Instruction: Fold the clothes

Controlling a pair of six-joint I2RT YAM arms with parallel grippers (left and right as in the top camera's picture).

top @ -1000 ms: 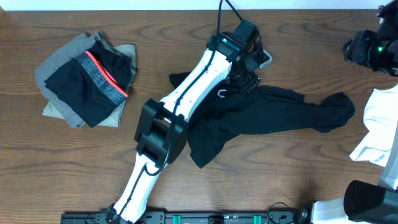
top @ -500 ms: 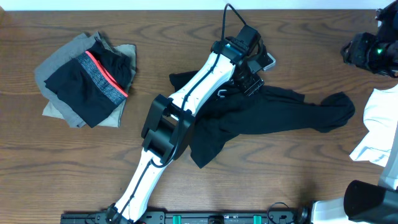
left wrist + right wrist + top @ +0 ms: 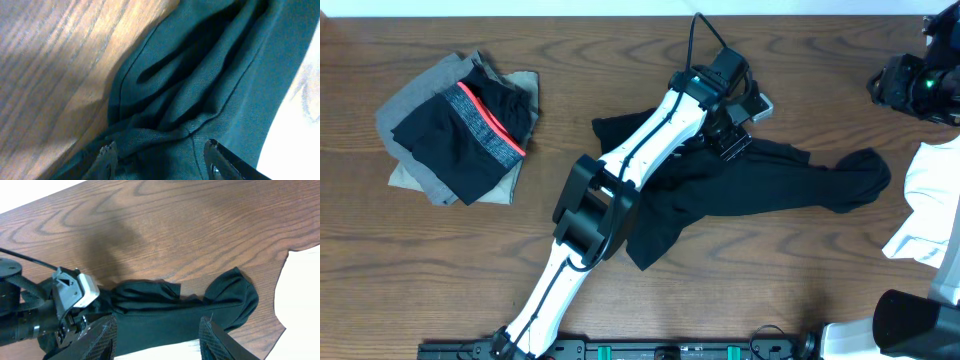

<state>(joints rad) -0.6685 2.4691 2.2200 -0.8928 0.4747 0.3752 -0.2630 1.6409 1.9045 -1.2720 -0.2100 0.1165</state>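
A black T-shirt (image 3: 760,185) lies crumpled across the middle of the table, one bunched end reaching right (image 3: 860,175). My left gripper (image 3: 732,135) is low over its far edge. In the left wrist view the left gripper (image 3: 160,157) is open, its fingertips (image 3: 107,154) straddling a ridge of dark folds (image 3: 200,100) next to bare wood. My right gripper (image 3: 157,340) hangs open and empty, high above the shirt's right end (image 3: 225,300). A pile of grey, tan and red-banded black clothes (image 3: 460,125) sits at the far left.
A white garment (image 3: 930,200) lies at the right edge, also showing in the right wrist view (image 3: 300,305). The right arm's dark wrist (image 3: 915,82) is at the far right corner. My left arm (image 3: 620,170) crosses the shirt's left part. Wooden tabletop (image 3: 770,290) runs along the front.
My left gripper has shifted right along the shirt's far edge, and its jaws have narrowed slightly. The shirt and the right arm have stayed put.
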